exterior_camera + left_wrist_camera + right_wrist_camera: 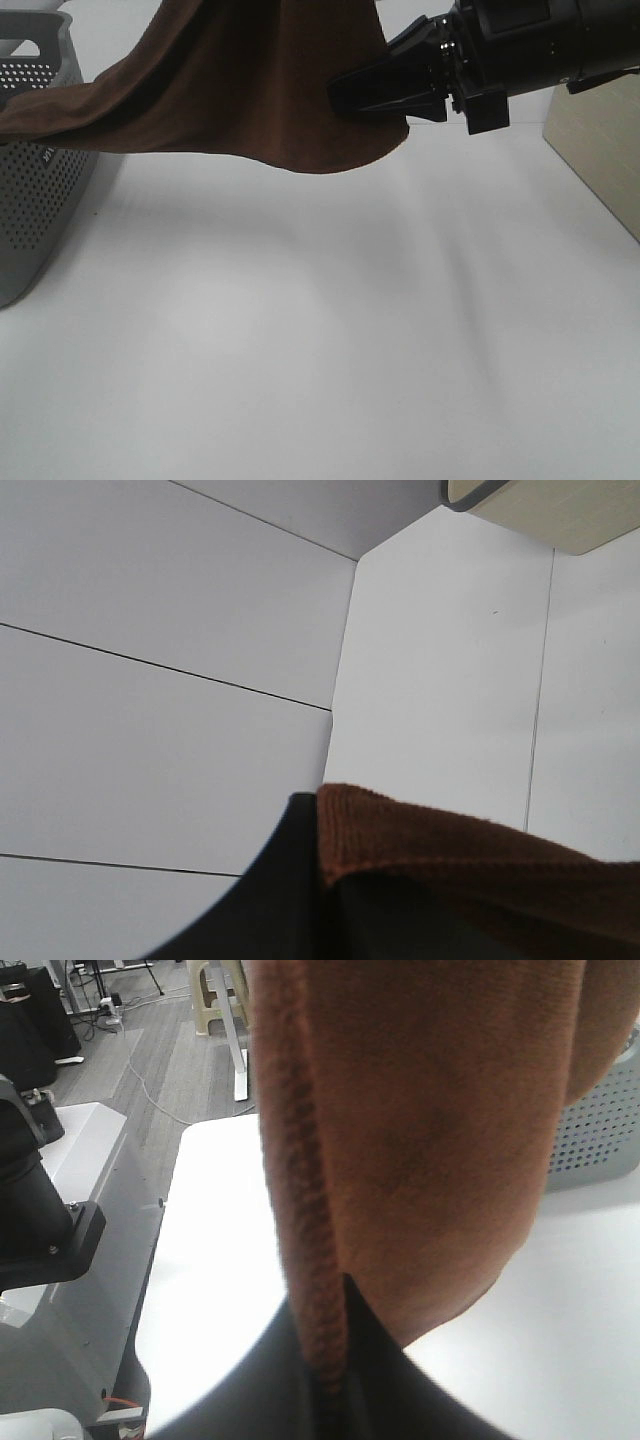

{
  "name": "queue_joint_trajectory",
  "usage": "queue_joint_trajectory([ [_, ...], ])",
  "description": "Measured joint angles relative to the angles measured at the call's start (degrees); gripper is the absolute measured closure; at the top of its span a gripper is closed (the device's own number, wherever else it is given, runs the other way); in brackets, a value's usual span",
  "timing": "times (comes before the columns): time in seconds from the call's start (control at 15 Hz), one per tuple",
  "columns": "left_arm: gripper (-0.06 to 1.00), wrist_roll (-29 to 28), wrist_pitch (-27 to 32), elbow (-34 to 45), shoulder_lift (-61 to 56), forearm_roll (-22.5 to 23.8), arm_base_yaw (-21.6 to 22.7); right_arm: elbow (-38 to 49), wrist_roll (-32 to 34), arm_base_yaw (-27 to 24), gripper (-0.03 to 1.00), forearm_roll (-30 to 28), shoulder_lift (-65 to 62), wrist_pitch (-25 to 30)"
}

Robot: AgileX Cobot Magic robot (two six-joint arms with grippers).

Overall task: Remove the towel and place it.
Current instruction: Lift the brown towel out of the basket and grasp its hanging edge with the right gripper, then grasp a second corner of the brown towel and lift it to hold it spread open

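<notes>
Dark reddish-brown terry towel (230, 90): hanging in front of grey plastic basket (40, 200).
Right gripper (345, 98): pinching its hem.
Left gripper (325, 900): holding its edge.

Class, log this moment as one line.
towel: lifted, held clear of basket | left gripper: shut on towel | right gripper: shut on towel

The towel (250, 90) runs off the top and left edges of the high view. Grey basket (40, 160) gets chopped by the left edge too, beige box (600, 150) by the right. Up close the left pincer (325, 890) and right pincer (325, 1385) are just dark blurs at the hem
</notes>
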Motion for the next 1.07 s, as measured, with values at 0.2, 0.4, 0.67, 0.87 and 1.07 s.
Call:
queue_joint_trajectory([
  [0.2, 0.94, 0.0, 0.0, 0.0, 0.0, 0.0, 0.0, 0.0, 1.0, 0.0, 0.96, 0.0, 0.0, 0.1],
  [0.4, 0.94, 0.0, 0.0, 0.0, 0.0, 0.0, 0.0, -0.3, 15.9, 0.0, 0.96, -0.7, -0.3, -6.0],
  [0.67, 0.94, -3.5, 0.1, 0.0, 0.0, -0.4, 0.0, -9.6, 40.5, 0.0, 0.96, -19.2, -5.4, -10.0],
  [0.87, 0.94, -9.7, -3.0, 0.0, 0.0, 0.6, 0.1, -25.3, 66.4, 0.0, 0.96, -39.9, -6.9, -4.8],
  [1.07, 0.94, -16.2, -8.8, 0.0, 0.0, 0.6, 3.3, -40.3, 75.3, 0.0, 0.96, -50.2, -5.4, -3.8],
])
